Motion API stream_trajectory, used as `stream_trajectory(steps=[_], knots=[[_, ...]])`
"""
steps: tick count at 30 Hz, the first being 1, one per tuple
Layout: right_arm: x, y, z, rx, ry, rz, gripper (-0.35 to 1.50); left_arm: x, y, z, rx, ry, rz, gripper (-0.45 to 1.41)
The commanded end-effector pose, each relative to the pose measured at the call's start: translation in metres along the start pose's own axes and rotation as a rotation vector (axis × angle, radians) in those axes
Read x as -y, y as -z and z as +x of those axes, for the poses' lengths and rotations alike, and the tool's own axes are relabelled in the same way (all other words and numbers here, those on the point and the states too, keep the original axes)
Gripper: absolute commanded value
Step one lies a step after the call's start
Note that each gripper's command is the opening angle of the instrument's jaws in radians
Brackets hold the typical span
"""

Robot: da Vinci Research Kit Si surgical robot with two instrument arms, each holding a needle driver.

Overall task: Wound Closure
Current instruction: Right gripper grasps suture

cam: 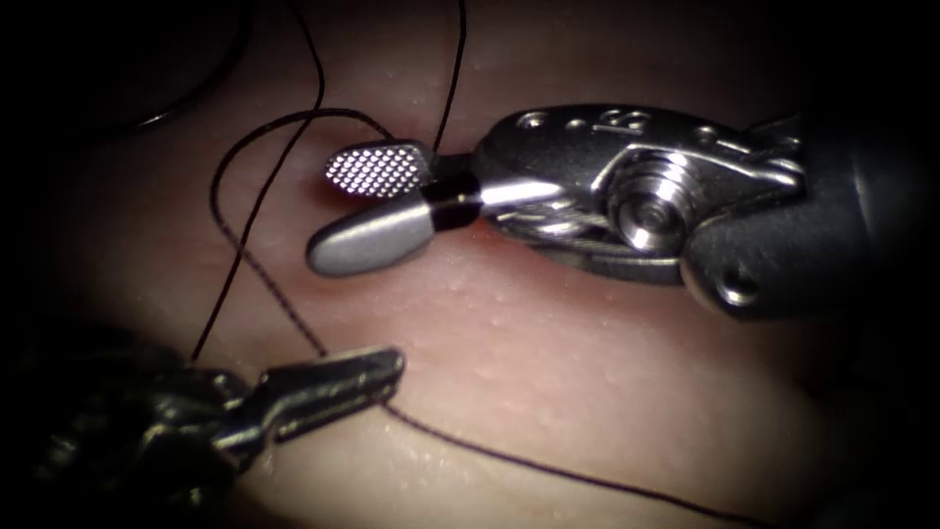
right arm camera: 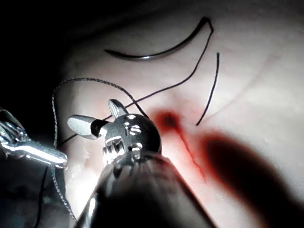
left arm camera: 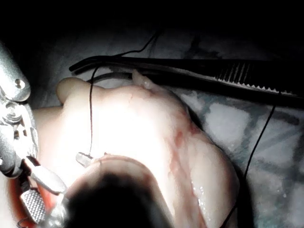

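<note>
On tissue (cam: 548, 343): right gripper (cam: 367, 211) spread, empty; left gripper (cam: 377, 377) pinching thread (cam: 264, 274); needle (right arm camera: 152, 53) loose

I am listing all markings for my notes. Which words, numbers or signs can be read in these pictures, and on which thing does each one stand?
"is": as it reads in the right wrist view, stamped on the metal wrist of the right tool, near its open jaws.
The same stamp on the right tool's wrist in the endoscope view: tilted and too blurred to read with certainty.
Left tool: no marking readable.
Thread, tissue: no text.
</note>
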Motion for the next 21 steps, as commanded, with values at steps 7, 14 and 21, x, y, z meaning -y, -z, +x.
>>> stream_trajectory(steps=[7,14,21], knots=[[0.0005,-0.0010,0.0001,-0.033,-0.082,0.042,1.04,-0.0010,-0.0009,-0.0003,0.013,-0.023,-0.004,-0.45],[0.0014,-0.0012,0.0003,-0.049,-0.121,0.059,0.91,-0.0013,-0.0017,-0.0007,0.022,-0.038,-0.006,-0.45],[0.0021,-0.0018,0.0001,-0.039,-0.133,0.079,0.54,-0.0013,-0.0019,-0.0007,0.029,-0.044,-0.010,-0.45]])
